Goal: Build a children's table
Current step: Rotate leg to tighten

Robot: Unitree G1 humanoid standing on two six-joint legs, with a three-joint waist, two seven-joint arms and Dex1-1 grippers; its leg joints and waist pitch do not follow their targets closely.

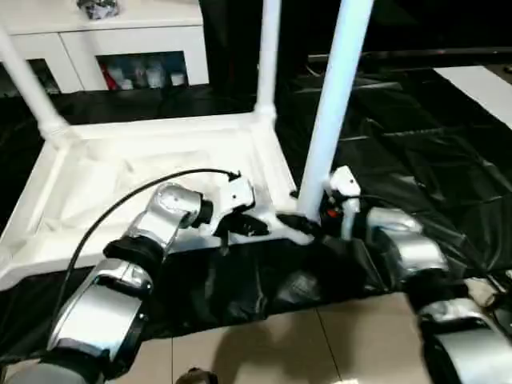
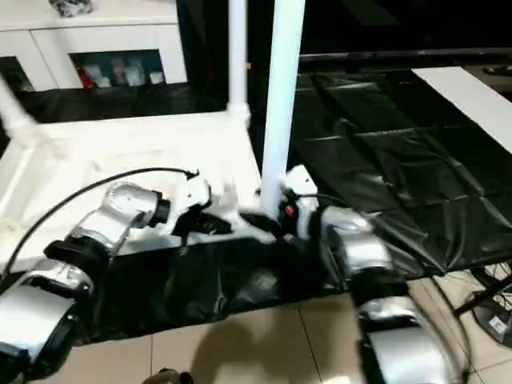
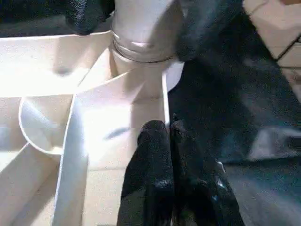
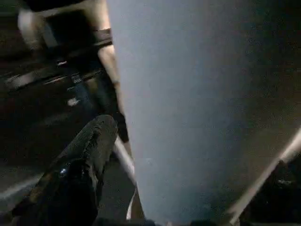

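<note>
Nearest, the left gripper (image 1: 240,226), fingers pressed together, and the right gripper (image 1: 308,225), spread either side of the near leg (image 1: 332,104), flank the inverted table top (image 1: 160,184) on black sheeting (image 1: 416,160); beyond it, a white cabinet (image 1: 120,48).

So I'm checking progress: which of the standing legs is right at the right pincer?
The near-corner leg, thickest in view, rising beside the right pincer. The other two legs stand at the tabletop's far corners.
</note>
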